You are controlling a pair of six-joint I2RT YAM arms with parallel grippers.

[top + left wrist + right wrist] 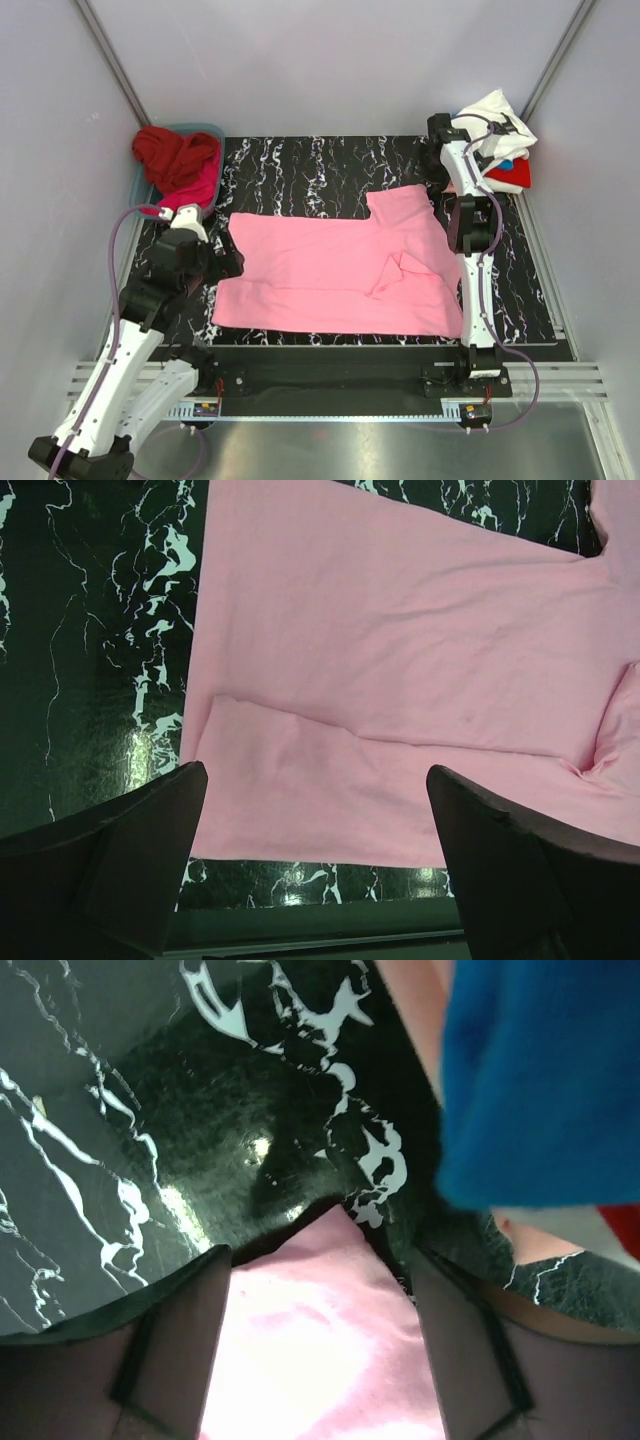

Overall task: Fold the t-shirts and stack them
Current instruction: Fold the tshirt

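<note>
Left gripper wide over pink t-shirt; right gripper wide, seemingly astride its corner.

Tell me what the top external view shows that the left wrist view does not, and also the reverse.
Only the top external view: the heap of red shirts at the far left and the white, blue and red pile at the far right. Only the left wrist view: the left gripper close up, open above the shirt's near edge. Both: the pink t-shirt spread on the black marbled table.
</note>
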